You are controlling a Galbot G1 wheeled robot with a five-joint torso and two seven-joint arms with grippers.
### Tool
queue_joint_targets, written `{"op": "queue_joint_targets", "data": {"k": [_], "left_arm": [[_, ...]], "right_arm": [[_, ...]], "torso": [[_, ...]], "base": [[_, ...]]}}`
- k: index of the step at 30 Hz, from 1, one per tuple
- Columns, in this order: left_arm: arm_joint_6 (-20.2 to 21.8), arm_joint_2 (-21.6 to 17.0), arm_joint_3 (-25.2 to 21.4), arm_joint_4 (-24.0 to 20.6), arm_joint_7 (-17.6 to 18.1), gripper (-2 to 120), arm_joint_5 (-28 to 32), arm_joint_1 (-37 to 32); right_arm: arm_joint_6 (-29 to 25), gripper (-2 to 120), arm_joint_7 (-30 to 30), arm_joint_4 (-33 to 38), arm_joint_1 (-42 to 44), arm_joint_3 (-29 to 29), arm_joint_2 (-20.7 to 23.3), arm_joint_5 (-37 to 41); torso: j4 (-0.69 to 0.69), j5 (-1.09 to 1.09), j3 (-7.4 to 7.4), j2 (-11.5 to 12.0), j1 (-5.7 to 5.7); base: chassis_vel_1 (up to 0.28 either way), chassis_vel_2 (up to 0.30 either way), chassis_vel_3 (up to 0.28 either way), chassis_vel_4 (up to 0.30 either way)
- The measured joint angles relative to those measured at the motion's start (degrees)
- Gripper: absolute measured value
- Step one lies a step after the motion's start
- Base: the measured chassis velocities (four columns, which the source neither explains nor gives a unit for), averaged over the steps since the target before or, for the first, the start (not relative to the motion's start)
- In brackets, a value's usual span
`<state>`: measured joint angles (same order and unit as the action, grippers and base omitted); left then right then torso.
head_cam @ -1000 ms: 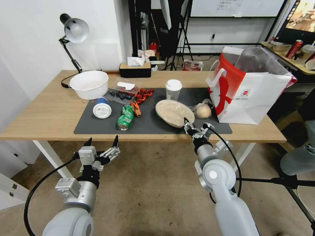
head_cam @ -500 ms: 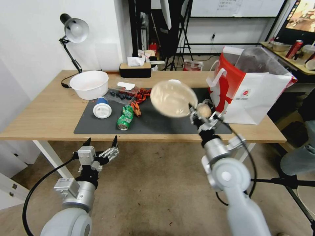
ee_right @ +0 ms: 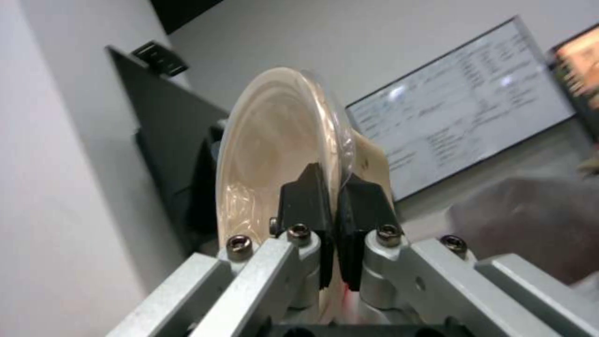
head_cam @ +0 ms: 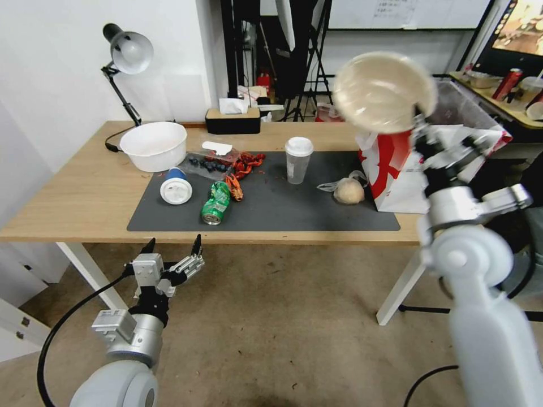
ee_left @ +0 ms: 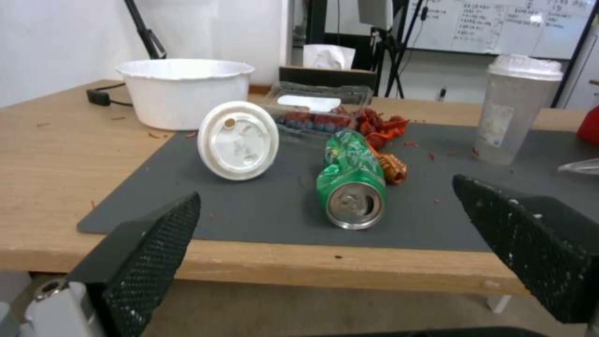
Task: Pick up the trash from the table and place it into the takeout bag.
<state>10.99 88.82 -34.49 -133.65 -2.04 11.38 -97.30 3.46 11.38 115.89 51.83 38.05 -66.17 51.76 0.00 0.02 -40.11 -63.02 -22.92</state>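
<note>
Trash bowl [head_cam: 383, 92], pinched at its rim by the right gripper [ee_right: 331, 187], rides tilted above the takeout bag [head_cam: 396, 181] for dropping in; left gripper [head_cam: 172, 249] waits open in front of the table's [head_cam: 73, 192] edge.

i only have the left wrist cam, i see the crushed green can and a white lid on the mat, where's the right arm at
Observer: The right gripper is raised above the table, over the white and red paper takeout bag.
Operator: holding anything
Observer: Yes, the beige lidded disposable bowl, tipped on edge; the right wrist view shows its fingers pinching the rim.
Operator: anything near the bag i cant see
Observer: A bun in a clear plastic bag lies on the dark grey mat beside the bag.
</note>
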Motion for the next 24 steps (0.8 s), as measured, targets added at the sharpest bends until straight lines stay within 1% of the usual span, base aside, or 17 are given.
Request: {"op": "queue_joint_targets", "data": {"k": [3, 5, 6, 9, 11, 13, 14, 15, 17, 19, 21, 22, 24], "left_arm": [[-0.1, 0.2, 0.1, 0.2, -0.1, 100, -0.2, 0.0], [-0.3, 0.4, 0.2, 0.4, -0.3, 100, -0.3, 0.0], [-0.3, 0.4, 0.2, 0.4, -0.3, 100, -0.3, 0.0], [-0.4, 0.7, 0.4, 0.5, -0.6, 100, -0.5, 0.1], [-0.5, 0.7, 0.4, 0.5, -0.7, 100, -0.5, 0.1], [-0.6, 0.8, 0.4, 0.5, -0.9, 100, -0.5, 0.1], [-0.6, 0.8, 0.4, 0.5, -0.9, 100, -0.5, 0.1], [-0.6, 0.9, 0.4, 0.5, -1.0, 100, -0.5, 0.1], [-0.8, 1.0, 0.5, 0.5, -1.1, 100, -0.6, 0.0], [-0.8, 1.0, 0.5, 0.5, -1.2, 100, -0.6, 0.0], [-1.0, 1.0, 0.4, 0.5, -1.3, 100, -0.6, 0.0], [-1.0, 1.0, 0.4, 0.5, -1.3, 100, -0.6, 0.0], [-1.1, 1.0, 0.4, 0.5, -1.3, 100, -0.6, 0.0]], "right_arm": [[-0.5, 0, 1.0, -2.4, -2.6, 0.7, 1.4, -0.9], [-0.6, 0, 1.6, -5.5, -4.7, 0.9, 2.7, -2.8], [-0.6, 0, 1.6, -5.5, -4.7, 0.9, 2.7, -2.8], [0.4, 0, 2.9, -9.8, -6.3, 0.3, 3.7, -7.0], [0.8, 2, 3.2, -10.4, -6.5, 0.1, 3.7, -7.5], [1.6, 12, 3.8, -12.2, -6.8, -0.3, 3.5, -8.7], [1.6, 12, 3.8, -12.2, -6.8, -0.3, 3.5, -8.7], [1.7, 16, 3.9, -12.5, -6.8, -0.4, 3.4, -8.9], [2.0, 26, 4.0, -12.7, -6.8, -0.5, 3.2, -9.0], [2.0, 28, 4.0, -12.7, -6.8, -0.5, 3.2, -9.0], [2.1, 40, 4.0, -11.9, -6.7, -0.5, 3.1, -8.5], [2.1, 40, 4.0, -11.9, -6.7, -0.5, 3.1, -8.5], [2.0, 48, 3.4, -9.4, -6.0, -0.4, 3.1, -5.7]], "torso": [[0.00, -0.03, 0.00, 0.0, 0.00], [0.01, -0.01, 0.00, 0.0, 0.00], [0.01, -0.01, 0.00, 0.0, 0.00], [0.00, -0.01, 0.01, 0.0, 0.00], [0.00, -0.01, 0.01, 0.0, 0.00], [0.00, -0.01, 0.01, 0.0, 0.00], [0.00, -0.01, 0.01, 0.0, 0.00], [0.00, -0.01, 0.00, 0.0, 0.00], [0.00, -0.02, 0.01, 0.0, 0.00], [0.00, -0.02, 0.01, 0.0, 0.00], [0.00, -0.02, 0.01, 0.0, 0.00], [0.00, -0.02, 0.01, 0.0, 0.00], [0.00, -0.02, 0.00, 0.0, 0.00]], "base": [[0.000, 0.000, 0.000, 0.000], [0.000, 0.000, 0.000, 0.000], [0.000, 0.000, 0.000, 0.000], [0.000, 0.000, 0.000, 0.000], [0.000, 0.000, 0.000, 0.000], [0.000, 0.000, 0.000, 0.000], [0.000, 0.000, 0.000, 0.000], [0.000, 0.000, 0.000, 0.000], [0.000, 0.000, 0.000, 0.000], [0.000, 0.000, 0.000, 0.000], [0.000, 0.000, 0.000, 0.000], [0.000, 0.000, 0.000, 0.000], [0.000, 0.000, 0.000, 0.000]]}}
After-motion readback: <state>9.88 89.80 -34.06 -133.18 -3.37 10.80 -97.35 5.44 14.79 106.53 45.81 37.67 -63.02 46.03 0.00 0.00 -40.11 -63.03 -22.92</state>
